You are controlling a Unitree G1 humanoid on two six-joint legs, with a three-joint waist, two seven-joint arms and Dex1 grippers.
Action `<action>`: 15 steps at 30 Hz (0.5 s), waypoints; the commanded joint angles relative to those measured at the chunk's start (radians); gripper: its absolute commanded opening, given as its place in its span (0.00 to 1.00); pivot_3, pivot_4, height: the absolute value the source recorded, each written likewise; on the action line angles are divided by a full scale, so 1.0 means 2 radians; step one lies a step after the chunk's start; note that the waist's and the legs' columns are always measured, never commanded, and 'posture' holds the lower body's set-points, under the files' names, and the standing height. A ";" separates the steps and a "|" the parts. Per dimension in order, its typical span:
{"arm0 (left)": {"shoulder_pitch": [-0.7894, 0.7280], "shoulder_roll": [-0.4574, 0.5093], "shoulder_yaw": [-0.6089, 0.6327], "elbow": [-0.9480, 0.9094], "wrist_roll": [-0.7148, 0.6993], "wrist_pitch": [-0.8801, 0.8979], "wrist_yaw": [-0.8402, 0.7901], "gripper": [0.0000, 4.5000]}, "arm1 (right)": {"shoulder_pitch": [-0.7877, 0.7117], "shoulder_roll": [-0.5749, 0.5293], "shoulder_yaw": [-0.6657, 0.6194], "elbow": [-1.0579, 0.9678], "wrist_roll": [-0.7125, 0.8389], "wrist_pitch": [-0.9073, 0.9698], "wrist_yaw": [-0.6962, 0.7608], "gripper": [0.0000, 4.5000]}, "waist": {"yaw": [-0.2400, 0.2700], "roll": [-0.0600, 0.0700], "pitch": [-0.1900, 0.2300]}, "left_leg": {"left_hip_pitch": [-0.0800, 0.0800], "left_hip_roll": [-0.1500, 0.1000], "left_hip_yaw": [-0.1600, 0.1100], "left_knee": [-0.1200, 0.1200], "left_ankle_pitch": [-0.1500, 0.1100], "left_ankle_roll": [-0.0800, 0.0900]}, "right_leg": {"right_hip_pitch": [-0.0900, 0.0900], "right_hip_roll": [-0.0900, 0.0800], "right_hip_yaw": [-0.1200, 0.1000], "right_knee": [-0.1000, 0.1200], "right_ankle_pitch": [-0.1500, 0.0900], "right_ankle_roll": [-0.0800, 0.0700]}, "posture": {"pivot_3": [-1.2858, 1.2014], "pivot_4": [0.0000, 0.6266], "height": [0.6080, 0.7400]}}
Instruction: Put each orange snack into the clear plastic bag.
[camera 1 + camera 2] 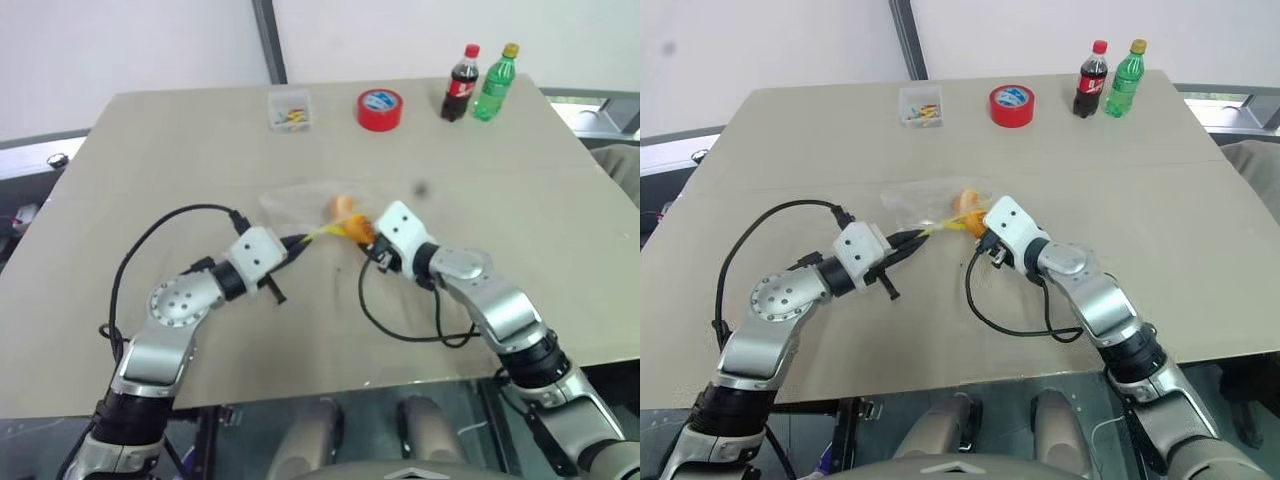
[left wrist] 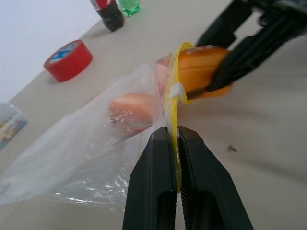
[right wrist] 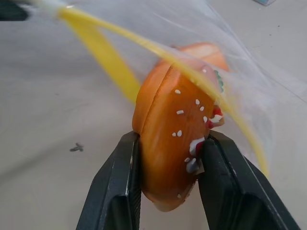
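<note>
Right wrist view showed the right gripper (image 3: pixel 165 158) pinching a snack (image 3: pixel 175 143) at the bag (image 2: pixel 96 158) mouth, which the left gripper (image 2: pixel 175 139), jaws pressed on the zipper strip (image 2: pixel 173 100), held up at the top-left corner.

In the head views the right tool (image 1: pixel 362 232) covers only part of the orange snack (image 3: pixel 172 143) it clamps. The clear plastic bag (image 2: pixel 86 148) runs off the left wrist view's edge. The small clear box (image 1: pixel 290 109) holds coloured bits too small to identify. The tabletop (image 1: pixel 560 250) is cut off at the right.
</note>
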 commanded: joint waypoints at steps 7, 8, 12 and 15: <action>0.037 0.034 0.001 -0.028 0.004 -0.023 -0.027 0.00 | -0.047 0.095 -0.088 0.075 0.074 0.038 -0.001 0.36 | -0.001 0.000 0.000 | 0.000 0.000 0.000 0.000 0.000 0.000 | 0.000 0.000 0.000 0.000 0.000 0.000 | 0.52 0.24 1.00; 0.039 0.034 0.001 -0.028 0.004 -0.024 -0.027 0.00 | -0.049 0.108 -0.105 0.083 0.089 0.051 0.000 0.36 | -0.001 0.000 0.000 | 0.000 0.000 0.000 -0.001 0.000 0.000 | 0.000 0.000 0.000 0.000 0.000 0.000 | 0.52 0.24 1.00; 0.047 0.037 0.004 -0.030 0.006 -0.027 -0.027 0.00 | -0.066 0.143 -0.157 0.141 0.112 0.050 -0.025 0.36 | 0.000 0.000 0.000 | 0.000 0.000 0.000 -0.001 0.000 0.000 | 0.000 0.000 0.000 0.000 0.000 0.000 | 0.52 0.24 1.00; 0.049 0.037 0.007 -0.031 0.005 -0.026 -0.022 0.00 | -0.075 0.142 -0.139 0.175 0.071 -0.026 -0.043 0.36 | 0.000 0.001 0.000 | 0.000 0.000 0.000 -0.001 0.000 0.000 | 0.000 0.000 0.000 0.000 0.000 0.000 | 0.52 0.24 1.00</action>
